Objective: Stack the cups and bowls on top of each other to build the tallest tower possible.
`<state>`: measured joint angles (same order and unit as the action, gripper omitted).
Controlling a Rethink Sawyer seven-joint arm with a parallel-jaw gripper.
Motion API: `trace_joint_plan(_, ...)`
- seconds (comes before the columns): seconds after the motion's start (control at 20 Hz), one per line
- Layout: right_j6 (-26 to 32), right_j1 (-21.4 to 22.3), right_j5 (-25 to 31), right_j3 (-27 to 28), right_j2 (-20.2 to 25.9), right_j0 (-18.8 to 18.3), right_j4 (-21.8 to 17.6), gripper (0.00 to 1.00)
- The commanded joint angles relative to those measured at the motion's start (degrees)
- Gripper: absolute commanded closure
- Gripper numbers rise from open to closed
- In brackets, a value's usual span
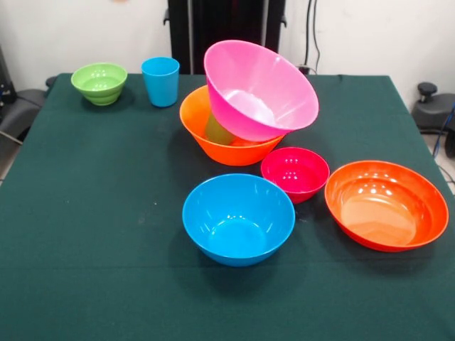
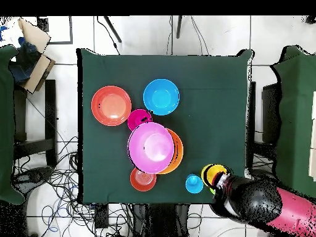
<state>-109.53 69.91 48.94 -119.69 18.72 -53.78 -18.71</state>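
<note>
Dark green tablecloth (image 1: pixel 85 213) covers the whole table, a fold crease running across it. Plain white wall (image 1: pixel 71 28) behind at 12 o'clock, a black cable (image 1: pixel 311 32) hanging down it around 1. Overhead: white tiled floor (image 2: pixel 62 203) with dark grout lines, tangle of black cables (image 2: pixel 58 176) on it at 7–8 o'clock off the table's edge. Cardboard box (image 2: pixel 34 46) at 10 o'clock. Green-covered furniture at 3 (image 2: pixel 296 117) and at 9 (image 2: pixel 6 123). Light even, no hard shadows.
</note>
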Motion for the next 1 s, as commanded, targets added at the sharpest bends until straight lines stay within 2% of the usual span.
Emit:
trace_joint_plan(0.05,35.5,4.1,-14.2,-14.2,17.0,-16.8,6.2,0.0)
trace_joint_plan(0.15,38.3,4.7,-15.0,-17.5,17.1,-20.3,5.8,0.0)
trace_joint_plan(0.2,40.9,6.0,-17.1,-21.2,19.2,-25.0,6.1,0.0)
trace_joint_plan(0.35,43.0,8.2,-19.5,-25.8,24.4,-33.3,5.2,0.0)
trace_joint_plan(0.45,44.5,11.3,-22.4,-29.8,27.8,-38.0,6.5,0.0)
trace_joint_plan(0.6,46.9,15.1,-25.4,-34.9,32.9,-43.6,11.1,0.0)
trace_joint_plan(0.8,48.2,17.6,-26.6,-37.0,34.4,-45.3,13.3,0.0)
trace_joint_plan(1.0,51.4,20.4,-25.6,-37.8,32.5,-43.8,16.8,0.0)
